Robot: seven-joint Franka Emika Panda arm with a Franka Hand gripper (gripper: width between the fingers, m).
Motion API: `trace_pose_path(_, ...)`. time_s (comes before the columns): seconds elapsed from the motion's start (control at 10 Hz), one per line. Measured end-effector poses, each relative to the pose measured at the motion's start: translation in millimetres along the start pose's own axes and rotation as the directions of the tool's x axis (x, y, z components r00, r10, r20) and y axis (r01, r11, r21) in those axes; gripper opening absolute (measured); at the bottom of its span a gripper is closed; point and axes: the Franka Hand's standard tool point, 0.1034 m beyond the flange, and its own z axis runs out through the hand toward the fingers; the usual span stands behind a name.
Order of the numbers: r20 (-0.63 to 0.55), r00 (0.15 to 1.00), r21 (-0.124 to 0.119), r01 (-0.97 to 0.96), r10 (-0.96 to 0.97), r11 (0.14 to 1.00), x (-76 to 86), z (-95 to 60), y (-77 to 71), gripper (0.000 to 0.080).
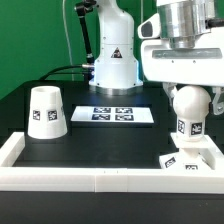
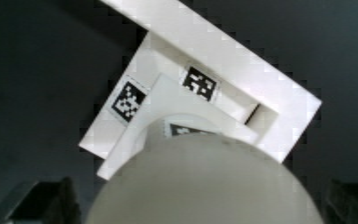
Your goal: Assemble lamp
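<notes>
The round-headed bulb point(image 1: 187, 103) stands upright on the small square base point(image 1: 186, 160) at the exterior view's right, by the white rim. My gripper point(image 1: 190, 98) hangs straight over it, open, with a finger on each side of the bulb's head and a slim gap at both. In the wrist view the bulb point(image 2: 202, 180) fills the foreground between the dark fingers point(image 2: 44, 203), and the tagged base point(image 2: 208, 92) lies beneath it. The tapered shade point(image 1: 46, 111) stands apart at the exterior view's left, wide end down.
The marker board point(image 1: 120, 114) lies flat in the middle of the black table. A raised white rim point(image 1: 100, 180) borders the front and sides. The arm's white pedestal point(image 1: 113, 62) and its cables stand at the back.
</notes>
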Motion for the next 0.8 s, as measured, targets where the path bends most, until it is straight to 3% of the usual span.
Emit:
trace_pose_path(0.2,-0.011,0.972,-0.019,0.233,-0.233,0.972,0.0,0.3,0.6,0.0699)
trace_pose_path(0.8,-0.006,0.786,-0.028,0.618,-0.618,0.786,5.1,-0.5,3.4,0.0699)
